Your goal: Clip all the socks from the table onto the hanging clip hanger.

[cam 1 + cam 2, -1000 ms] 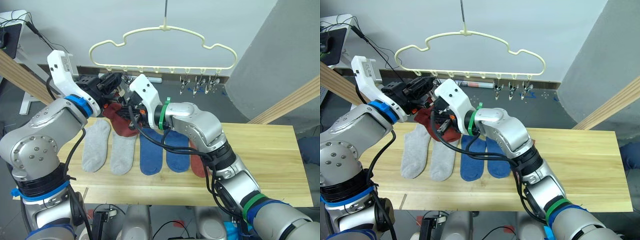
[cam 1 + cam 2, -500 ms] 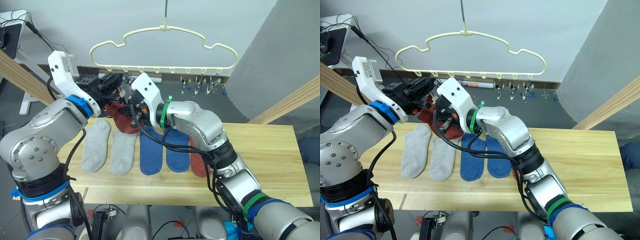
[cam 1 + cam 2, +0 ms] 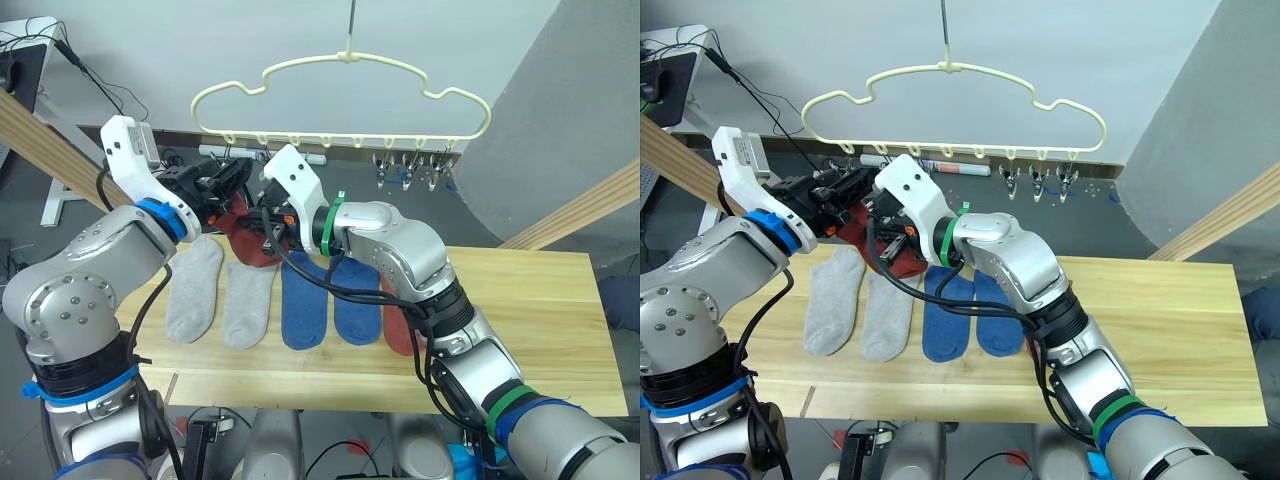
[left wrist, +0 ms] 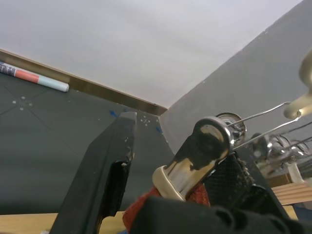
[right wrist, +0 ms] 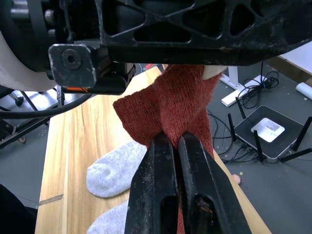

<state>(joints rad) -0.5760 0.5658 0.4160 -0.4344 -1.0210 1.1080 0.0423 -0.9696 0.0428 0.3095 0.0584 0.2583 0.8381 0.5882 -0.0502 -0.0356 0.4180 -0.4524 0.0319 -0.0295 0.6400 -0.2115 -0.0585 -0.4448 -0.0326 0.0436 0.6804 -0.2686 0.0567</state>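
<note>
The cream clip hanger (image 3: pixel 340 95) hangs above the table's (image 3: pixel 540 330) far edge. My right gripper (image 5: pixel 176 139) is shut on a rust red sock (image 5: pixel 170 107) and holds it up under the hanger's left end. My left gripper (image 3: pixel 232 178) is right beside it; its fingers (image 4: pixel 105 180) stand apart around a metal clip (image 4: pixel 195 156) whose cream tip meets the sock. A gap shows between one finger and the clip. On the table lie two grey socks (image 3: pixel 193 290), two blue socks (image 3: pixel 303 305) and another rust red sock (image 3: pixel 397 325), half hidden by my right arm.
Three bare clips (image 3: pixel 405 170) hang at the hanger's right end. Slanted wooden beams (image 3: pixel 590 205) stand at both sides behind the table. A router (image 5: pixel 268 129) and cables lie on the floor beyond the table.
The hanger has swung a little to the right while the table stayed put. My left gripper sits slightly lower under it. The right gripper still holds the red sock.
</note>
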